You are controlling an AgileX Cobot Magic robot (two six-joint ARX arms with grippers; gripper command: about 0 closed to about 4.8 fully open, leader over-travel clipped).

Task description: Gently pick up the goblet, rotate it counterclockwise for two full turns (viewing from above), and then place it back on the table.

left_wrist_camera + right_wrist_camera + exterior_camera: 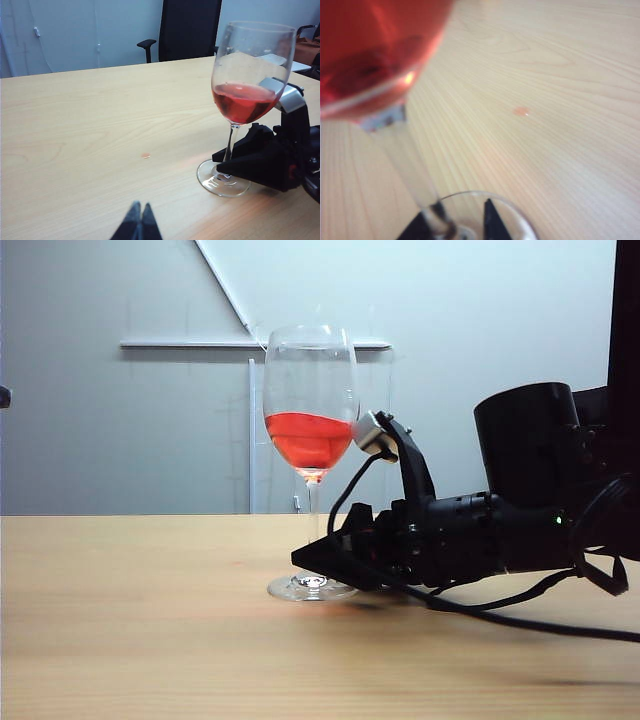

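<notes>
The goblet (310,430) stands upright on the table (120,620), with red liquid in the lower part of its clear bowl (247,95). My right gripper (312,560) lies low and level over the round foot (312,587), coming in from the right. In the right wrist view the right gripper (455,216) is open around the thin stem (415,175). One finger is at the stem and the other stands apart from it. The left gripper (141,206) is shut and empty, hanging well to the side of the glass.
A small pink spot (145,155) marks the tabletop between the left gripper and the goblet. The right arm's black cable (520,620) trails across the table on the right. A dark office chair (190,27) stands behind the table's far edge.
</notes>
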